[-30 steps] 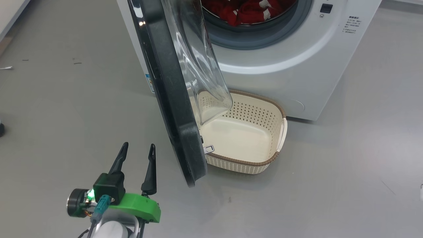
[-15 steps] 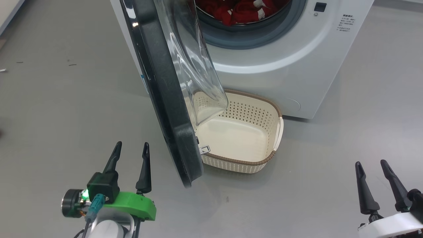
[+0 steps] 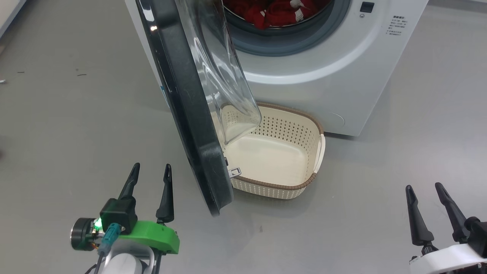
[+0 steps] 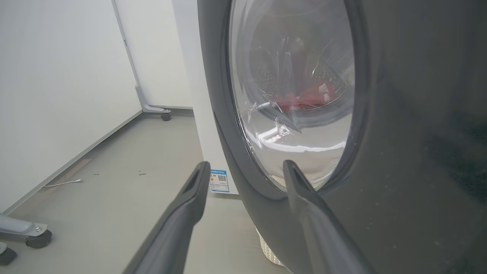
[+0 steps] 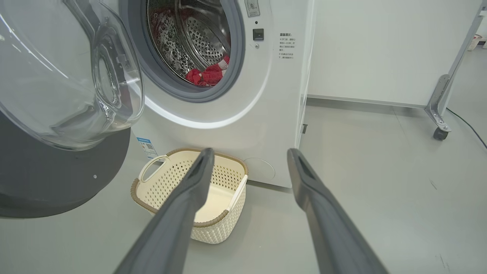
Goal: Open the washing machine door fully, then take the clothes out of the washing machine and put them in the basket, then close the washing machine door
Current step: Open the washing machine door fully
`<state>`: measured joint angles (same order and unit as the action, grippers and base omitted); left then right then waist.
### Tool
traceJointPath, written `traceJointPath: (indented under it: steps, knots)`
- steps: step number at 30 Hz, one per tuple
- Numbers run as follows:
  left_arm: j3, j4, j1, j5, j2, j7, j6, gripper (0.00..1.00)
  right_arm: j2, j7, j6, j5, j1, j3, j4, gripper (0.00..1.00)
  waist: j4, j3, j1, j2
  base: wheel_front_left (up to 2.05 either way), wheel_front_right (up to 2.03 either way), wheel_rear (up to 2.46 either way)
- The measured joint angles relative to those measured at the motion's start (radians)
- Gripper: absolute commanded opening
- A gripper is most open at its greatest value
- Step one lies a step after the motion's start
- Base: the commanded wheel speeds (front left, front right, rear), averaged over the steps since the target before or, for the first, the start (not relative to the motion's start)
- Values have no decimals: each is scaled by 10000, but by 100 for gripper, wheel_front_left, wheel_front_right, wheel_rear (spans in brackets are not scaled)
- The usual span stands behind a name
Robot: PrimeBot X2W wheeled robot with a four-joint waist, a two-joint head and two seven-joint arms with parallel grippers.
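Note:
The white washing machine (image 3: 323, 76) (image 5: 274, 95) fills the top of the head view. Its black-rimmed door (image 3: 186, 110) (image 5: 57, 167) swings out toward me, edge-on, with the glass bowl (image 3: 224, 76) (image 5: 68, 76) over the basket's left part. Red clothes (image 3: 277, 13) (image 5: 207, 74) lie in the steel drum. The cream basket (image 3: 315, 160) (image 5: 224, 224) stands empty on the floor before the washer. My left gripper (image 3: 151, 171) (image 4: 245, 169) is open, just left of the door's outer face. My right gripper (image 3: 423, 188) (image 5: 247, 154) is open at the lower right, well apart from the basket.
Grey floor (image 3: 76, 125) spreads to both sides. A blue label (image 4: 219, 180) (image 5: 146, 146) sits low on the washer's corner. Wheeled frame legs (image 4: 28, 232) (image 5: 439, 114) stand by the white walls. A white cable (image 4: 62, 183) lies on the floor at left.
The head camera shifted, so the scene slid left and up and my right gripper came into view at the lower right. The door, basket and left gripper look unmoved.

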<state>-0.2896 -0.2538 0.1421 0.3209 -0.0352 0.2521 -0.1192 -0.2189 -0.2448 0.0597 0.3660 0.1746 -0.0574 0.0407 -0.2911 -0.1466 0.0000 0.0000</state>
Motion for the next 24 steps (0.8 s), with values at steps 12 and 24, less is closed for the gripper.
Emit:
traceJointPath:
  steps: [12, 24]
  knots:
    - [-13, -36, 0, 33, 0, 0, 0, 100, 205, -19, 6, -314, -170, 309, -433, 100, 56, 23, 0, 0, 0, 0, 0]
    - [-63, -79, -1, 42, 0, 0, 0, 0, 383, -29, 111, -445, -168, 464, -464, 100, 86, 69, 0, 0, 0, 0, 0]
